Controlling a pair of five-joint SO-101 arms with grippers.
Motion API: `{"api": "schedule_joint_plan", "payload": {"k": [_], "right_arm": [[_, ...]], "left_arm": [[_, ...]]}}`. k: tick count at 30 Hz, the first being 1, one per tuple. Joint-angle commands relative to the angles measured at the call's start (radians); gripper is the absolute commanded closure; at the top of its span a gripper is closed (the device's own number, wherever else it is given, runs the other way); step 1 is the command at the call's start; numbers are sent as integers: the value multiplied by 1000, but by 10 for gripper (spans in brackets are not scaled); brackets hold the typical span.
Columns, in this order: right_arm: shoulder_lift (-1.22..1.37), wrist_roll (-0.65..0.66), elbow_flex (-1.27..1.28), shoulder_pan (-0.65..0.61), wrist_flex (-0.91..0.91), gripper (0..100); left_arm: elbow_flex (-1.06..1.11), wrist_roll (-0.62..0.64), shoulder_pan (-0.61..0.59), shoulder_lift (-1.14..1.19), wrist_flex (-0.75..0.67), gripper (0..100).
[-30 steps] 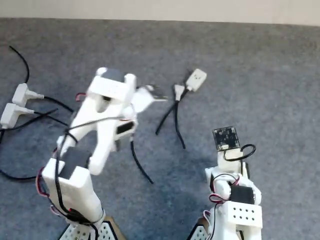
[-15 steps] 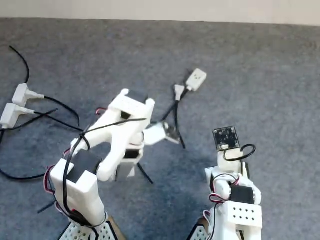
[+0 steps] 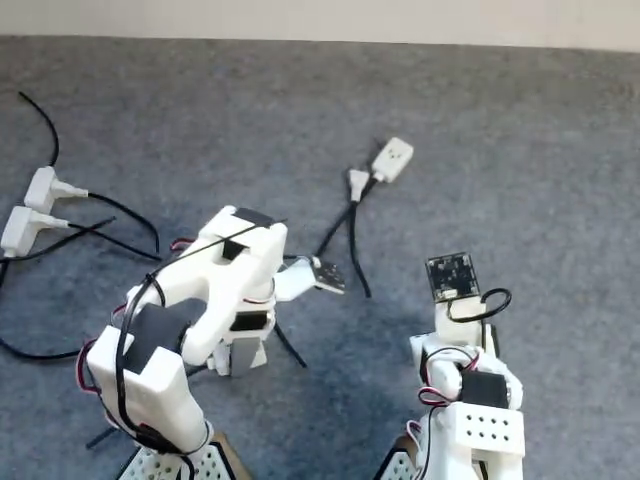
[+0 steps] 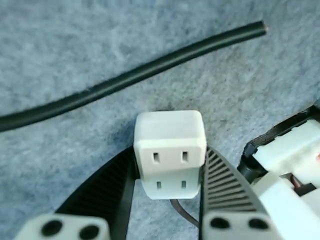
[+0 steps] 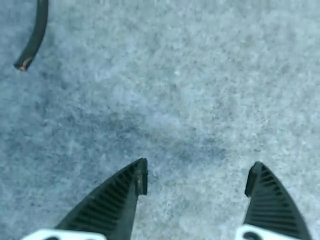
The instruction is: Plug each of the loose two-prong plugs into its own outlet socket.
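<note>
the left gripper [image 4: 169,162] pinches a white plastic two-slot outlet socket block [image 4: 170,142], slots facing the wrist camera. a black cable [image 4: 135,76] lies just beyond it on the grey carpet [image 5: 200,75]. two white two-prong plugs [image 3: 40,190] lie well away from that gripper. the right gripper [image 5: 196,180] hangs spread wide above the carpet.

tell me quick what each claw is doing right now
left claw: closed on a white outlet socket
right claw: open, holding nothing
</note>
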Motion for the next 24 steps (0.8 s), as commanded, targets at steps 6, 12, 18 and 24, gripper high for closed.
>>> {"api": "schedule_joint_plan", "payload": {"k": [6, 12, 18, 24], "right_arm": [[-10, -11, 38, -36, -64, 698], [-10, -11, 38, -36, -64, 698], [-10, -11, 36, -36, -64, 698], [-10, -11, 35, -36, -62, 698]], "left_arm": [[4, 81, -28, -231, -68, 992], [220, 124, -22, -452, -160, 987], [394, 153, -22, -578, -206, 813], [414, 153, -51, -641, -207, 713]]}}
